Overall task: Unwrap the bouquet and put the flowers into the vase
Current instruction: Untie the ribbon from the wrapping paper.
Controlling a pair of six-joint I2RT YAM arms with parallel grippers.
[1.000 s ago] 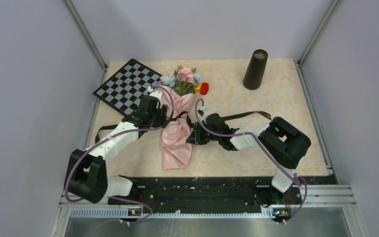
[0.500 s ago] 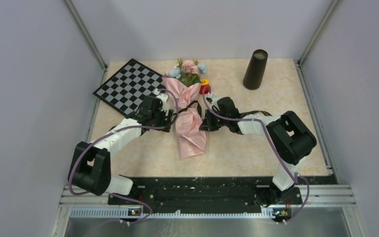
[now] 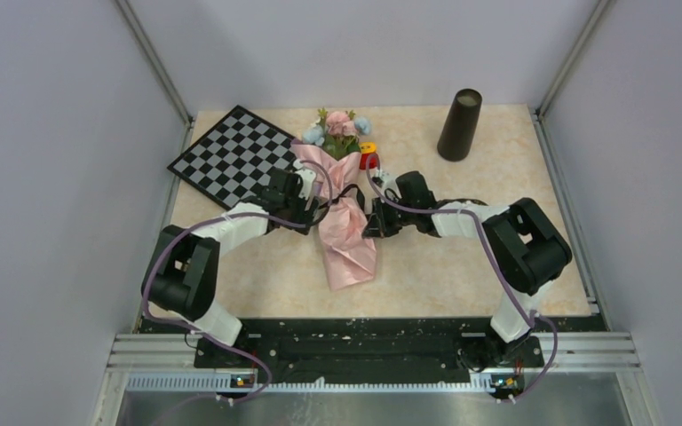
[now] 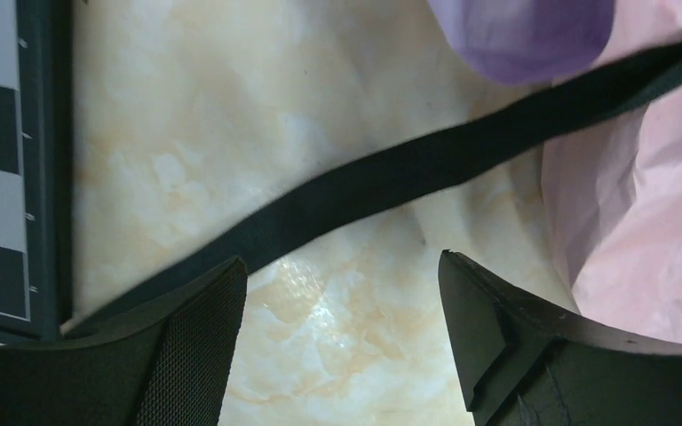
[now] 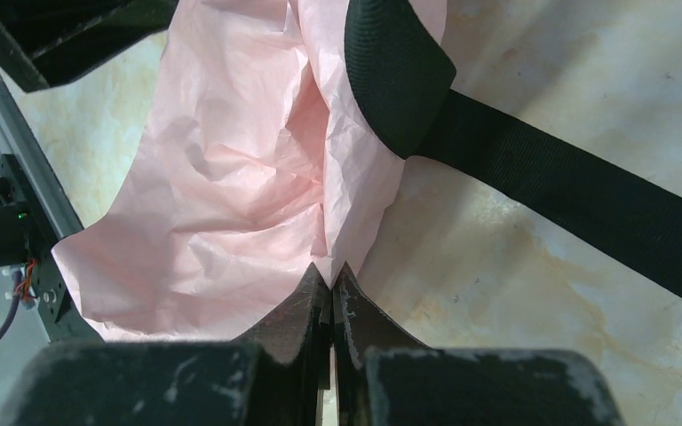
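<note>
The bouquet [image 3: 348,235] lies mid-table, a pink paper cone with its flowers [image 3: 338,127] pointing to the far side. A black ribbon [image 4: 391,182] runs slack across the marble just beyond my left gripper [image 4: 342,266], which is open and holds nothing, at the cone's left side [image 3: 313,206]. Pink paper shows beside it. My right gripper [image 5: 331,271] is shut, pinching a folded edge of the pink paper [image 5: 249,177] on the cone's right side [image 3: 375,224]. The ribbon [image 5: 542,186] trails to the right. The vase [image 3: 459,124] stands upright at the far right.
A black-and-white checkered board [image 3: 231,155] lies at the far left, its edge close to my left fingers [image 4: 0,177]. A small red-and-yellow block [image 3: 368,156] sits right beside the flower heads. Frame posts and walls border the table.
The bouquet slid right and toward the far side. My right gripper shut on the paper edge and moved with it. My left gripper opened wider and followed to the right.
</note>
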